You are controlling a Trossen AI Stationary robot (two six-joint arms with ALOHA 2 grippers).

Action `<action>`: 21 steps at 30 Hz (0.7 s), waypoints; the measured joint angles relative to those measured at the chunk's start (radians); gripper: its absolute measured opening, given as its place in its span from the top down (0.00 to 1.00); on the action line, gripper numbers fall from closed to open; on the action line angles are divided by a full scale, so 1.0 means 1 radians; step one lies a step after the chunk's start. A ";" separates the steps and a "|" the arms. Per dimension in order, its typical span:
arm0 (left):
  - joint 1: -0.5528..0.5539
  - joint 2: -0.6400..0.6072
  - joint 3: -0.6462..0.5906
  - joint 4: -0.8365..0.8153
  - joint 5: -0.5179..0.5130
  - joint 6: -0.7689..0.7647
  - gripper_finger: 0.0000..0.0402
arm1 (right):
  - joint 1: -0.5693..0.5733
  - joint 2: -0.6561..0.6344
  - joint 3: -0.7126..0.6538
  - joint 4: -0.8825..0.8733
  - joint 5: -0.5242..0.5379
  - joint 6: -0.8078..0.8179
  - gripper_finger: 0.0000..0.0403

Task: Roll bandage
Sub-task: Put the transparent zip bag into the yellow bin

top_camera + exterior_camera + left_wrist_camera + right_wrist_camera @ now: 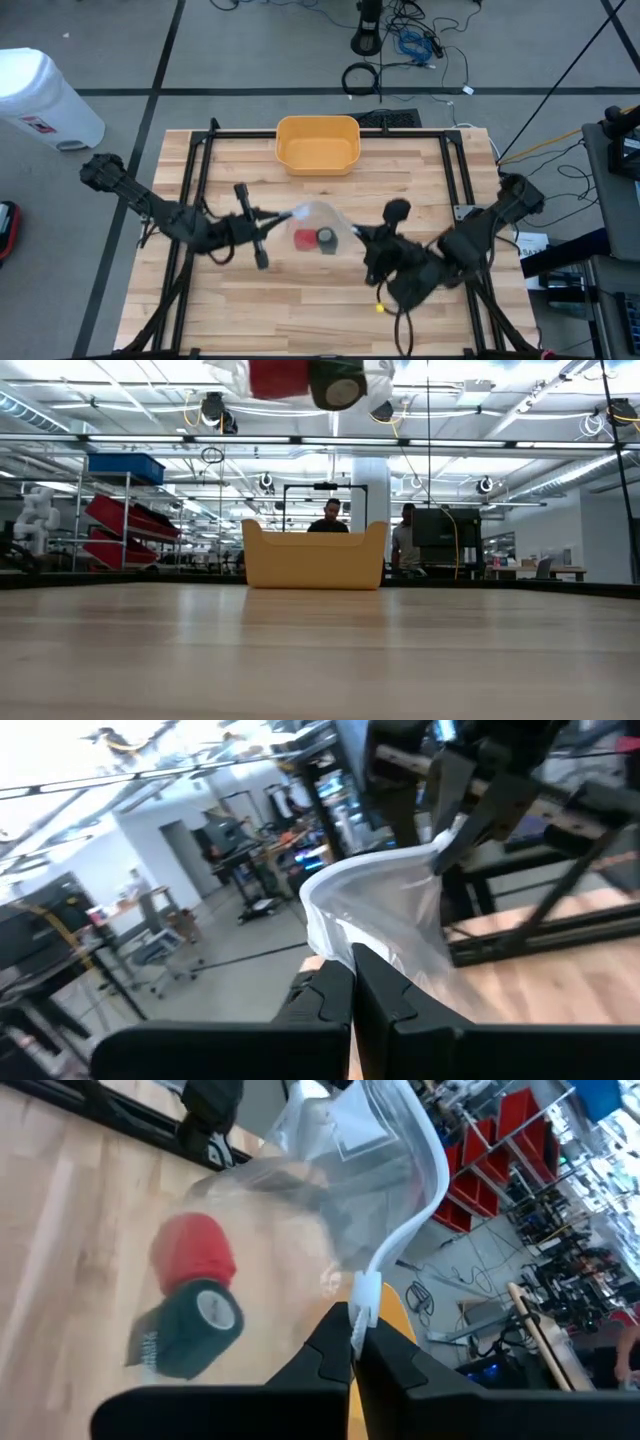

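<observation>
Two bandage rolls, a red roll [192,1248] and a dark roll [190,1327], are lying together at the bottom of a clear zip bag [300,1210], and the whole bag is hanging in the air above the middle of the wooden table [300,310], in front of the yellow bin [317,143]; the low view is catching the load near its upper edge, well clear of the tabletop. The left gripper [352,982] is pinching one side of the bag's mouth with its fingers pressed together on the plastic, and the right gripper [352,1342] is clamping the white zip strip [410,1200] on the opposite side, so the bag is being stretched between the two arms over the table's centre. The step in hand is probably the carrying of the bag with the rolls to the yellow bin. To do it well, both grips should be kept firm on the rim while the arms are moving in step, since uneven pulling could be tearing the thin plastic or slipping the strip out of a pinch. The mouth should be staying uppermost, so the rolls are not tipping out before the bag is over the intended spot.
</observation>
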 joint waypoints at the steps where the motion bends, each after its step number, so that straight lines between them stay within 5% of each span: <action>1: 0.025 -0.005 0.000 -0.001 0.009 0.000 1.00 | -0.017 -0.016 0.000 0.000 -0.021 -0.027 1.00; 14: 0.404 -0.049 0.000 0.003 0.281 -0.002 1.00 | -0.308 -0.205 0.000 0.013 -0.295 -0.331 1.00; 21: 0.626 -0.049 0.000 0.003 0.420 -0.037 1.00 | -0.545 -0.239 0.000 0.085 -0.557 -0.484 1.00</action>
